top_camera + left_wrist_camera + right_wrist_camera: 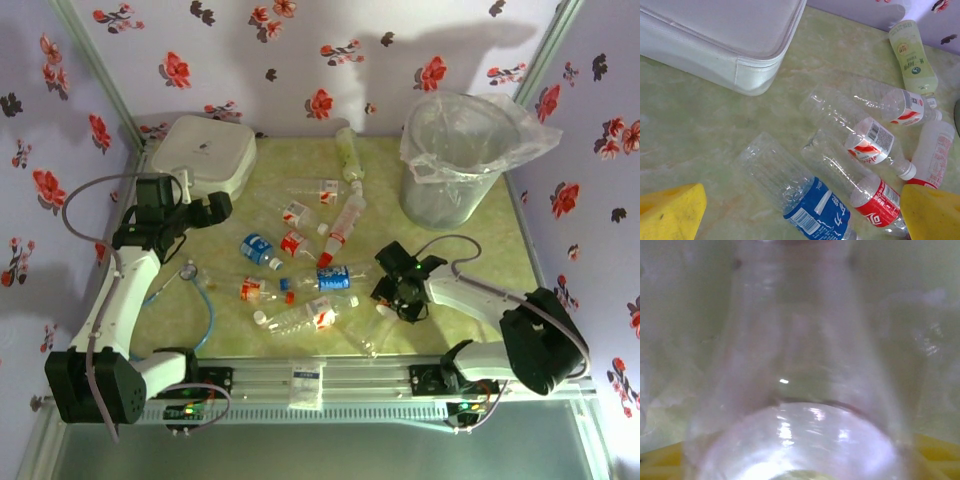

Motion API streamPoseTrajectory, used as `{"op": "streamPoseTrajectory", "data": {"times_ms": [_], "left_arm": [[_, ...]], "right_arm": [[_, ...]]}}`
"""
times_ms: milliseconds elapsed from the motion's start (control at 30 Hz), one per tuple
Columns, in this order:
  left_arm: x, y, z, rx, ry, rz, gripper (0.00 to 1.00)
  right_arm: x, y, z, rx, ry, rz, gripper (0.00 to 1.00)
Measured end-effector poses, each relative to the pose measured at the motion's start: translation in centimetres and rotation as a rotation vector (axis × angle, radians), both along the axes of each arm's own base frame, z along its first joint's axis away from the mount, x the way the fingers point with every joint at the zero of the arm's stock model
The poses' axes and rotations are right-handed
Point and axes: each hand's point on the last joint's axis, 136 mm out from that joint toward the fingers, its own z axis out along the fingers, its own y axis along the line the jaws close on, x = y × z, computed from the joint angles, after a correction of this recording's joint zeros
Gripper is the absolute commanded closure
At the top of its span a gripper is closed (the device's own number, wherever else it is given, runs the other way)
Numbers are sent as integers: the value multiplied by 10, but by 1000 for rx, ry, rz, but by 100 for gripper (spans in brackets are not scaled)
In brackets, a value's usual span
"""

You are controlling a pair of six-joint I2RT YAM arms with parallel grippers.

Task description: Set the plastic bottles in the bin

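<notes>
The bin stands at the table's far right corner, seemingly with no bottle in it; the plastic bottles, clear and crumpled with red or blue labels, lie scattered mid-table, so nearly everything is left to do; the left gripper hangs wide open and empty; the right gripper straddles a clear bottle, though whether it grips cannot be told.

- Clear plastic bottle right up against the lens, blurred, with its rounded end at 6 o'clock and its body narrowing toward 12.
- Yellow finger pads peek in at 5 and 7 o'clock, the bottle between them.
- Pale green tabletop behind.
</notes>
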Motion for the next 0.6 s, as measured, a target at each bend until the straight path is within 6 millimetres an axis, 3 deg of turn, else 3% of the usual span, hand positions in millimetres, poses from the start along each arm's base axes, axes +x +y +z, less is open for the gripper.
{"op": "streamPoseTrajectory", "data": {"times_ms": [133, 200, 400, 500, 600], "left_arm": [[0, 1, 0, 0, 0, 2, 0], [0, 1, 0, 0, 0, 2, 0], [1, 4, 0, 0, 0, 10, 0], [1, 4, 0, 0, 0, 13, 0], [1, 4, 0, 0, 0, 13, 0]], "right_arm": [[5, -6, 24, -30, -49, 24, 51], [14, -6, 49, -33, -99, 42, 57], [39, 1, 126, 2, -292, 100, 58], [56, 8, 179, 19, -409, 160, 59], [86, 18, 261, 30, -607, 226, 61]]}}
